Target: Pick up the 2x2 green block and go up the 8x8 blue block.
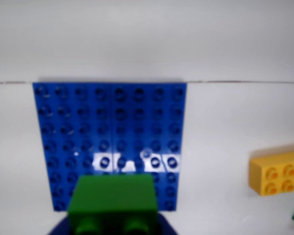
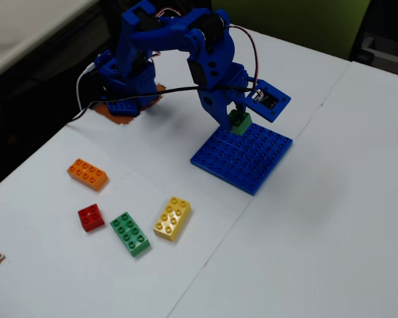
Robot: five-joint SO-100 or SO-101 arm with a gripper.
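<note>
Fixed view, nearest row on the white table [image 2: 305, 252]: a long green brick [image 2: 130, 233] lies between a small red brick [image 2: 91, 217] and a yellow brick [image 2: 172, 218], all three close together yet apart. An orange brick [image 2: 87, 174] sits a little behind them, toward the table's left edge.

Next back, the 8x8 blue block [image 2: 247, 161] lies flat on the table, one edge along the seam between two tabletop panels. Over its far corner the gripper [image 2: 238, 114] is clamped on the 2x2 green block [image 2: 239, 123]. The brick's underside is at or just above the plate's studs; contact cannot be confirmed from this angle.

Furthest back, the blue arm [image 2: 186, 40] rises from its base [image 2: 123, 89] near the table's far left edge, with black and white cables trailing off it.

Wrist view: the 2x2 green block [image 1: 111, 196] fills the lower centre of the frame, held with its studs facing the camera. The 8x8 blue block [image 1: 112, 127] spreads out behind it, with glare across one row of studs. The yellow brick [image 1: 279, 172] is cut by the right edge, and a green sliver shows in the lower right corner.
</note>
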